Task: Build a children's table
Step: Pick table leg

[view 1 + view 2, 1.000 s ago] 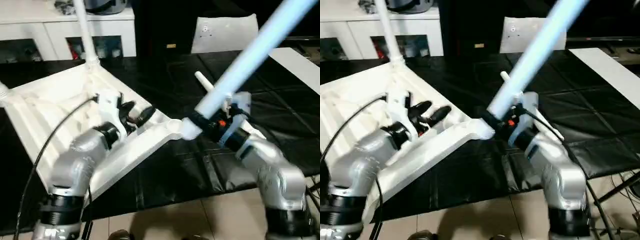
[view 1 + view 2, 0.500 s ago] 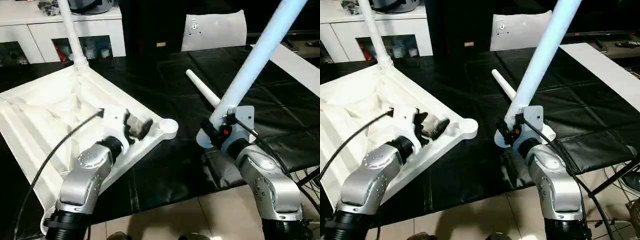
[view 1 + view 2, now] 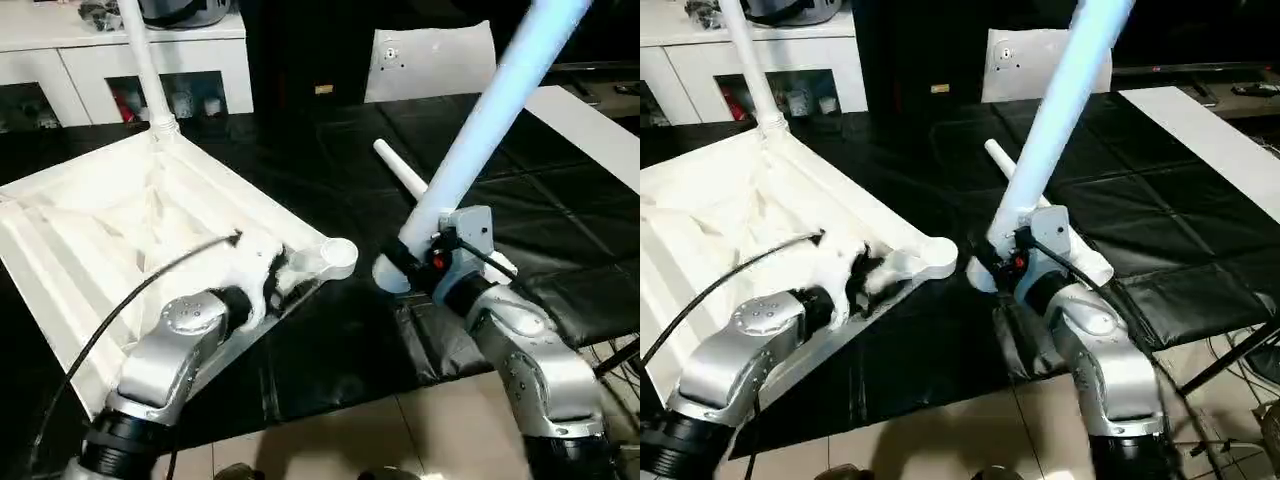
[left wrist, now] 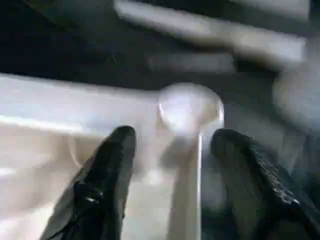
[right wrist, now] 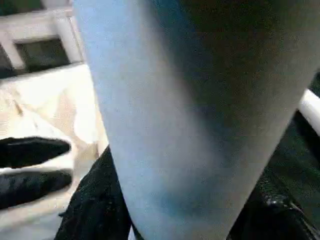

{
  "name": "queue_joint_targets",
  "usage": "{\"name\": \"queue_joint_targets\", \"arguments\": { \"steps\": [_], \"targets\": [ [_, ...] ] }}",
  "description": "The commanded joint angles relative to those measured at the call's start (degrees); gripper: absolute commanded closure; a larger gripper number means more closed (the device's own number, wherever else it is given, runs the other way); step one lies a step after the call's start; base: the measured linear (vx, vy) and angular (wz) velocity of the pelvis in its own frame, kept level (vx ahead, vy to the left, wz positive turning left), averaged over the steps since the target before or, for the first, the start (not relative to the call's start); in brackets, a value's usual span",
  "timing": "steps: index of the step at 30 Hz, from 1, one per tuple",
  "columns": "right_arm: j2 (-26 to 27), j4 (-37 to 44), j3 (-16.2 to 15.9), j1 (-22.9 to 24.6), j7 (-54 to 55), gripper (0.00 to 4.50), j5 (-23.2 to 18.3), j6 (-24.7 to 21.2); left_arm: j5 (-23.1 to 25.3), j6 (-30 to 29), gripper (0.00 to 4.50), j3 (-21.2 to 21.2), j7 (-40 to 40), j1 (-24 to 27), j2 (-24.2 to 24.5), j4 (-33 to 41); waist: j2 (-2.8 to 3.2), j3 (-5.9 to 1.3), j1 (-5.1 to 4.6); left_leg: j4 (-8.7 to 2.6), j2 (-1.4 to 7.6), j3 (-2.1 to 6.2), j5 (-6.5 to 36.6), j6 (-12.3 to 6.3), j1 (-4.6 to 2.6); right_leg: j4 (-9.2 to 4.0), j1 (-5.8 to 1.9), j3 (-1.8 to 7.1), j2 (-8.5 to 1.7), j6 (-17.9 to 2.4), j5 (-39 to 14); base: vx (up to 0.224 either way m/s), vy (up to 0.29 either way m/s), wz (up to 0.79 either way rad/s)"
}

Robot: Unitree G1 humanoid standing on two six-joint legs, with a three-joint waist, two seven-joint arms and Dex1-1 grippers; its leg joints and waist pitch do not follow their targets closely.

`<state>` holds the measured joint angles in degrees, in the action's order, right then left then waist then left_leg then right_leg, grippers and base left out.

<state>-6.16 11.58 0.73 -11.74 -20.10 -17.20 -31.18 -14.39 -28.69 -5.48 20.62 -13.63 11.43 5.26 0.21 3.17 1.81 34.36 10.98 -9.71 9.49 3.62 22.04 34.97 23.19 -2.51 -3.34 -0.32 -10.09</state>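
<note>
We see the children's table top lying upside down on the black desk, its ribbed white underside facing up and its raised rim running round the square. One white leg already stands upright in the far corner socket. The near corner socket is a round, open cup at the tip of the slab, pointing toward the right arm.

Our left pincer sits at that near corner; in the left wrist view its two black fingers straddle the rim just behind the socket, with a gap between them, and we cannot tell whether they press on the plastic.

Our right pincer is clamped on the thick end of a second leg, long, round and pale, which rises steeply up and away to the right. Its lower end hangs just beside the open socket, not in it.

A third leg lies flat on the desk behind the right arm.
</note>
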Motion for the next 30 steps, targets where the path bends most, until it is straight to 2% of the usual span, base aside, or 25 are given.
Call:
{"name": "queue_joint_targets", "arguments": {
  "steps": [1, 2, 3, 5, 6, 7, 8, 9, 10, 11, 12, 13, 14, 15, 16, 17, 18, 19, 20, 21, 23, 25, 27, 28, 30],
  "targets": [
    [0.47, 2.44, 1.62, -0.68, 1.67, 2.58, -2.19, -2.42, -1.47, 1.77, 1.69, 3.99, -4.89, 1.24, -1.46, 3.49, 0.09, -3.57, -0.05, -4.16, 1.43, 0.63, 18.09, 1.2, -1.01, -5.34, -1.93, 1.99, -3.15, -5.68, -21.47, 0.0, 0.0, 0.0],
    [0.22, 2.83, 0.95, -0.51, 1.65, 2.58, -1.67, -2.76, -1.12, 2.07, 1.69, 4.94, -6.74, 2.07, -2.2, 4.72, 0.06, -3.52, -0.11, -4.18, 1.41, 0.63, 18.17, 1.14, -0.9, -5.3, -1.99, 1.99, -3.03, -5.42, -21.38, 0.0, 0.0, 0.0],
    [-0.07, 3.3, -0.03, -0.33, 1.52, 2.58, -1.0, -3.13, -0.79, 1.75, 1.69, 5.88, -8.43, 2.73, -2.89, 5.78, -0.68, -3.44, -0.28, -4.22, 1.38, 0.57, 18.09, 0.96, -0.71, -5.47, -2.1, 1.92, -2.98, -4.64, -22.16, 0.0, 0.0, 0.0],
    [-0.4, 3.86, -1.49, -0.13, 1.7, 2.58, 0.33, -3.28, -0.21, 1.37, 1.69, 7.07, -10.65, 3.45, -3.9, 7.14, -0.05, -3.29, -0.61, -4.38, 1.78, 1.07, 19.42, 2.3, -1.29, -5.71, -1.66, 0.98, -1.61, -3.14, -22.71, 0.0, 0.0, 0.0],
    [-0.13, 3.81, -1.44, -0.16, 2.03, 2.58, 0.45, -3.29, -0.11, 1.38, 1.69, 7.42, -11.18, 3.49, -4.33, 7.47, 0.58, -2.67, -0.73, -7.08, 1.42, 4.12, 24.34, 0.27, 1.51, -4.29, -3.62, -2.38, -2.03, -4.02, -23.41, -0.011, -0.03, 0.27],
    [-0.27, 3.65, -1.86, -0.23, 2.32, 2.58, 1.3, -3.02, 0.57, -0.09, 1.69, 7.46, -11.98, 3.42, -4.28, 7.48, 1.77, -3.66, -1.78, -7.21, 4.34, 8.36, 29.32, 0.01, -0.68, -3.02, -3.05, -2.92, -1.92, -6.7, -16.51, -0.011, -0.03, 0.27],
    [-0.33, 3.45, -2.11, -0.28, 2.54, 2.58, 1.65, -3.01, 2.43, -0.14, 1.69, 6.36, -12.23, 3.51, -3.38, 7.37, 2.14, -3.27, -2.47, -8.6, 5.9, 10.75, 31.07, -0.73, -0.53, -1.18, -3.06, -3.27, -1.45, -8.69, -13.12, 0.002, -0.071, 0.55],
    [-0.4, 3.3, -2.31, -0.32, 2.68, 2.58, 1.86, -2.97, 3.79, 0.02, 1.69, 5.57, -12.3, 3.58, -2.73, 7.23, 2.93, -2.93, -3.13, -10.3, 7.1, 14.04, 33.89, -2.85, -0.9, 2.61, -2.7, -3.29, -0.32, -10.12, -12.23, 0.015, -0.116, 0.56],
    [0.18, 3.13, -1.85, -0.23, 2.58, 2.58, 0.75, -3.06, 4.08, -0.77, 1.69, 5.18, -12.19, 3.93, -2.62, 7.13, 2.2, -2.74, -3.22, -10.35, 6.89, 14.49, 34.19, -4.25, -0.92, 3.37, -2.5, -2.82, -0.45, -10.69, -12.55, 0.015, -0.116, 0.56],
    [0.4, 3.3, -1.63, -0.19, 2.74, 2.58, 0.22, -3.36, 3.82, -1.14, 1.69, 5.36, -12.42, 4.15, -2.96, 7.34, 1.65, -2.5, -2.51, -9.86, 4.18, 13.84, 33.52, -5.75, 0.35, 2.66, -2.85, -1.41, -1.58, -13.38, -13.21, 0.016, -0.185, 0.64],
    [0.95, 3.36, -0.92, -0.13, 3.27, 2.58, -0.74, -4.27, 3.28, -1.28, 1.69, 5.74, -12.85, 4.46, -3.61, 7.69, -0.65, -2.22, -1.95, -3.77, -0.73, 8.45, 28.87, -4.03, 1.71, -4.16, -2.6, 1.2, -5.25, -15.26, -21.07, -0.008, -0.21, 0.57],
    [1.25, 3.42, -0.54, -0.06, 3.54, 2.58, -1.18, -4.55, 3.38, -0.98, 1.69, 5.84, -13.18, 4.58, -3.8, 7.87, -1.73, -2.66, -1.25, 4.15, -3.96, 3.3, 20.05, -2.92, -1.69, -9.28, 0.2, 1.27, -6.64, -10.62, -35.67, -0.008, -0.21, 0.57],
    [1.03, 3.95, -0.64, 0.24, 3.17, 2.58, -1.54, -4.6, 2.46, -1.35, 1.69, 6.52, -14.18, 4.71, -4.78, 8.39, -2.6, -1.93, 0.64, 6.94, -3.04, 2.93, 7.33, -2.55, 1.12, -10.3, -1.93, 4.5, -9.73, 2.26, -57.06, 0.004, -0.166, 0.11],
    [0.72, 4.32, -0.88, 0.57, 2.76, 2.58, -1.32, -3.89, 2.26, -2.06, 1.69, 6.21, -14.24, 4.73, -4.77, 8.99, -3.44, -2.78, 2.48, 5.63, -1.99, 3.89, 7.67, -3.68, 3.72, -7.29, -4.99, 7.62, -10.9, 9.87, -52.03, 0.037, -0.125, -0.02],
    [0.56, 4.45, -1.02, 0.73, 2.59, 2.58, -1.09, -3.41, 2.28, -2.53, 1.69, 5.82, -14.01, 4.73, -4.53, 9.32, -2.96, -3.36, 3.53, 4.75, -1.51, 4.37, 7.78, -4.55, 3.24, -6.47, -5.07, 8.13, -11.05, 9.51, -46.67, 0.037, -0.125, -0.02],
    [0.38, 4.48, -1.11, 1.07, 1.78, 2.58, -1.26, -2.51, 2.6, -2.3, 1.69, 5.15, -13.49, 4.85, -4.15, 9.51, -2.76, -4.0, 3.95, 3.77, -1.4, 4.91, 7.48, -6.82, 2.63, -5.31, -5.68, 8.62, -10.69, 4.68, -33.02, 0.008, -0.089, 0.18],
    [0.11, 4.18, -1.16, 1.34, 1.35, 2.58, -0.93, -1.44, 2.96, -2.05, 1.71, 4.64, -13.25, 4.92, -3.93, 9.64, -2.27, -4.16, 3.86, 2.31, -1.24, 4.84, 3.28, -8.74, 2.35, -4.58, -5.94, 7.01, -9.36, -3.16, -18.56, 0.0, 0.0, 0.0],
    [-0.04, 3.91, -1.15, 1.39, 1.49, 2.58, -0.51, -1.02, 3.06, -1.95, 1.71, 4.58, -13.26, 4.93, -3.92, 9.65, -1.72, -4.0, 3.69, 0.69, -0.45, 4.94, 0.24, -9.07, 2.17, -3.77, -5.62, 5.0, -7.84, -6.3, -12.17, 0.0, 0.0, 0.0],
    [0.21, 3.39, -0.08, 1.36, 1.34, 2.58, -1.49, -1.24, 3.83, -1.79, 1.73, 4.22, -13.17, 4.87, -3.59, 9.61, -0.81, -4.05, 3.14, -0.78, 0.79, 4.59, -4.02, -10.34, 0.36, -2.93, -4.12, 2.25, -5.03, -9.37, -4.12, 0.0, 0.0, 0.0],
    [0.53, 3.43, 0.56, 1.33, 1.25, 2.58, -2.43, -1.78, 4.18, -1.79, 1.73, 4.02, -13.01, 4.84, -3.39, 9.58, -0.07, -4.18, 2.43, -1.51, 3.19, 5.36, -4.2, -11.85, -1.44, -2.18, -3.33, 1.03, -4.15, -10.28, -2.28, 0.0, 0.0, 0.0],
    [0.58, 3.26, 1.93, 0.87, 1.95, 2.58, -3.21, -1.78, 6.0, -1.81, 1.73, 2.05, -11.33, 4.77, -1.7, 9.29, 0.47, -3.86, 1.83, -2.54, 5.08, 6.07, 1.83, -10.87, -2.11, -2.56, -3.28, 0.87, -4.9, -10.28, -4.25, -0.009, 0.028, -0.02],
    [0.69, 2.67, 3.24, 0.39, 2.94, 2.58, -3.08, -0.74, 6.31, -2.18, 1.73, 0.15, -8.83, 4.53, -0.41, 9.07, 0.41, -2.9, 1.51, -3.42, 3.31, 4.88, 13.12, -4.86, -1.91, -4.19, -3.75, 1.35, -5.59, -10.54, -12.19, -0.043, 0.06, -0.01],
    [0.71, 1.47, 3.77, 0.1, 3.1, 2.58, -1.47, 4.91, 4.39, -3.86, 1.73, -0.98, -6.37, 3.81, 0.57, 8.62, 0.04, -2.3, 0.96, -3.64, 2.4, 4.25, 21.98, -0.49, -2.69, -5.68, -3.37, 1.31, -5.83, -8.38, -23.11, -0.055, 0.052, 0.02],
    [0.12, 1.55, 3.64, 0.14, 3.12, 2.58, -1.3, 3.77, 3.28, -4.7, 1.73, -1.3, -5.05, 3.48, 0.85, 8.34, -0.18, -1.87, 0.47, -3.63, 1.83, 3.97, 25.23, 0.34, -3.14, -6.7, -2.87, 1.16, -5.87, -6.06, -30.21, -0.055, 0.05, 0.04],
    [-0.73, 1.81, 3.28, 0.33, 3.23, 2.58, -1.57, 0.05, 2.28, -5.4, 1.73, -1.91, -2.83, 3.1, 1.74, 8.07, -0.18, -1.71, -0.33, -3.65, 1.58, 4.19, 27.06, 0.59, -3.17, -7.33, -2.87, 0.76, -5.96, -3.19, -36.33, 0.0, 0.0, 0.0]
  ]
}}
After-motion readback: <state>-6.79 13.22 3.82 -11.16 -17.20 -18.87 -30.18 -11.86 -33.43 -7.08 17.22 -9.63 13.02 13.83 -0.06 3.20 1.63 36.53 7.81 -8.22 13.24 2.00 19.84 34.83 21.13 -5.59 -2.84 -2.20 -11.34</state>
